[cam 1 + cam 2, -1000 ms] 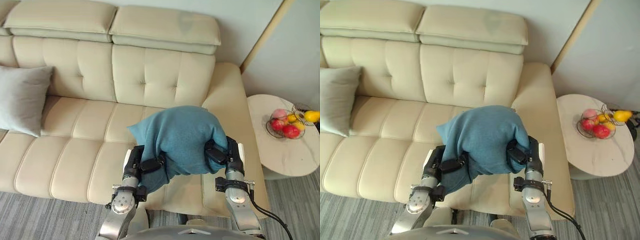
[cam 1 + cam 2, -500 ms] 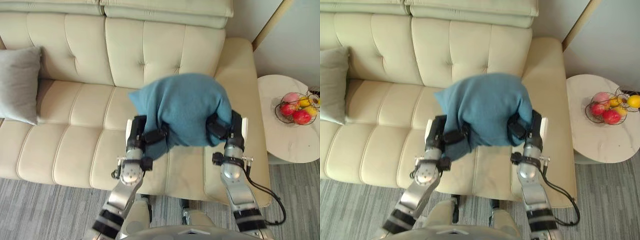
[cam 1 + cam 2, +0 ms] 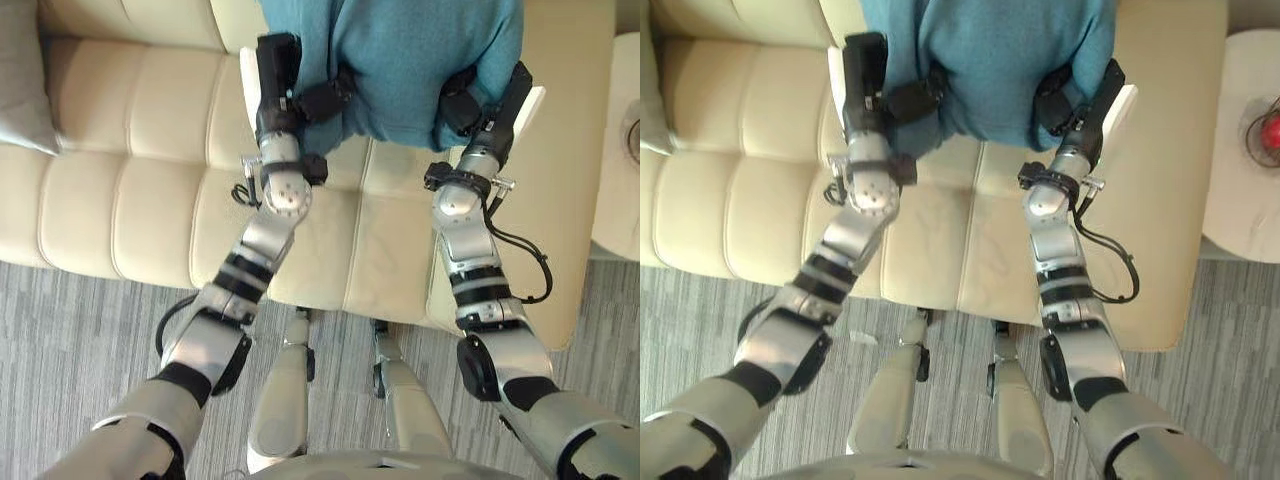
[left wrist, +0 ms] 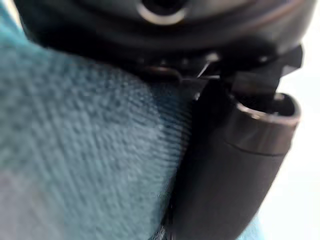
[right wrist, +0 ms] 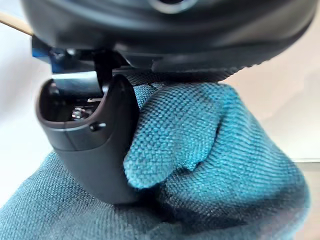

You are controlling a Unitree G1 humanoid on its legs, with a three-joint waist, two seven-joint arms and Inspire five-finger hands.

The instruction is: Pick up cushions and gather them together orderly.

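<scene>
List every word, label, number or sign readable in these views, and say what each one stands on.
No text can be read anywhere.
The teal cushion, gripped between the left hand and the right hand, shows plain woven cloth, with no tag or print.
The cream sofa shows no label.
The grey cushion shows no print.

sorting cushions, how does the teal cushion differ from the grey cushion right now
The teal cushion is blue-green; the grey cushion is pale grey. The teal cushion is gripped between the left robot hand and right robot hand above the sofa; the grey cushion rests on the sofa's left end, untouched. The teal cushion bunches at the grips; the grey cushion's visible corner looks smooth. Both are soft fabric.
</scene>
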